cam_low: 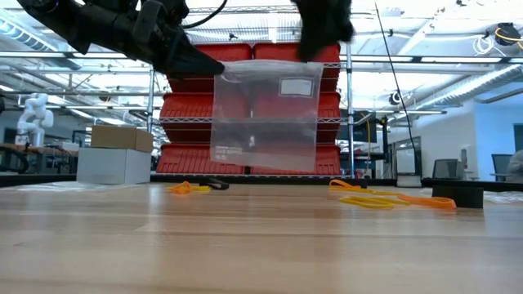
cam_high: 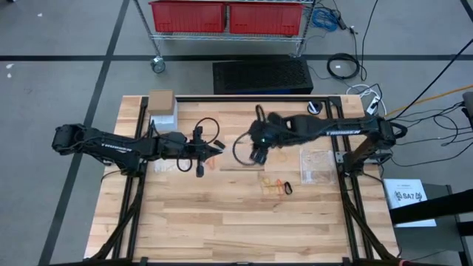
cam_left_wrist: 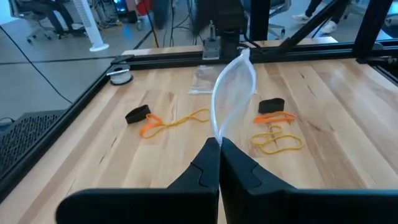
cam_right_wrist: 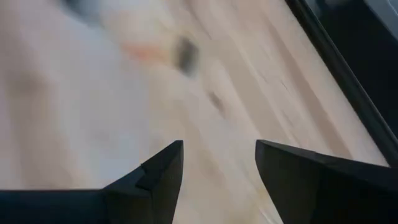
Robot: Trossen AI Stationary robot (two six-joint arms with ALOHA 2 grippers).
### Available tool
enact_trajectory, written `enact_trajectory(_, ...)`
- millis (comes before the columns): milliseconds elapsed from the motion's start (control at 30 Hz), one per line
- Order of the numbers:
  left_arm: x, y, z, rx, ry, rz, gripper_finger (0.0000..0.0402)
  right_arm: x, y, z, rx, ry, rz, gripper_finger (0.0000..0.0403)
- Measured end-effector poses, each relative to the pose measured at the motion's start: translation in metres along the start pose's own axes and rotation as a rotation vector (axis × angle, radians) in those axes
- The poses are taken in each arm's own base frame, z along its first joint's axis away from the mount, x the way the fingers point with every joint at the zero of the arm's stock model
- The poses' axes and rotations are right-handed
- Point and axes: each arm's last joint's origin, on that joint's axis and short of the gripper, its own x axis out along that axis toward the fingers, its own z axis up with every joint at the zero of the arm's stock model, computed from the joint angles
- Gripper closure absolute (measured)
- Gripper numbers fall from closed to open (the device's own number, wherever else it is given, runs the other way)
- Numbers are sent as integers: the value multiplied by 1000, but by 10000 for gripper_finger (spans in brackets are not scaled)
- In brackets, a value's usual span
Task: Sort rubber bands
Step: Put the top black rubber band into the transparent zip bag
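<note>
Both arms are dark, near black, built of boxy jointed segments. The left arm (cam_high: 111, 144) and the right arm (cam_high: 340, 129) each carry small white lettering along one link. Black cables loop beside their wrists. The fingers (cam_right_wrist: 155, 180) are matte black, angular wedges.

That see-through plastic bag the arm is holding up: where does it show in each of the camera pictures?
High view: clear bag barely shows, at the left gripper.
Low view: hangs centre.
Left wrist view: edge-on above the shut fingers.
Right wrist view: cannot tell.
Shared landmark: orange rubber bands on the table.
</note>
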Motion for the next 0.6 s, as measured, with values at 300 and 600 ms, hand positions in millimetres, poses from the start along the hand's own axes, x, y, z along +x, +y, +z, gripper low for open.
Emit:
enact_trajectory(300, 0, 0, -3, 2, 31, -6, 400, 82, -67, -51, 116, 297, -131, 208)
enact_trajectory(600, 0, 0, -3, 3, 29, -6, 400, 130, -108, -92, 263, 307, -150, 208)
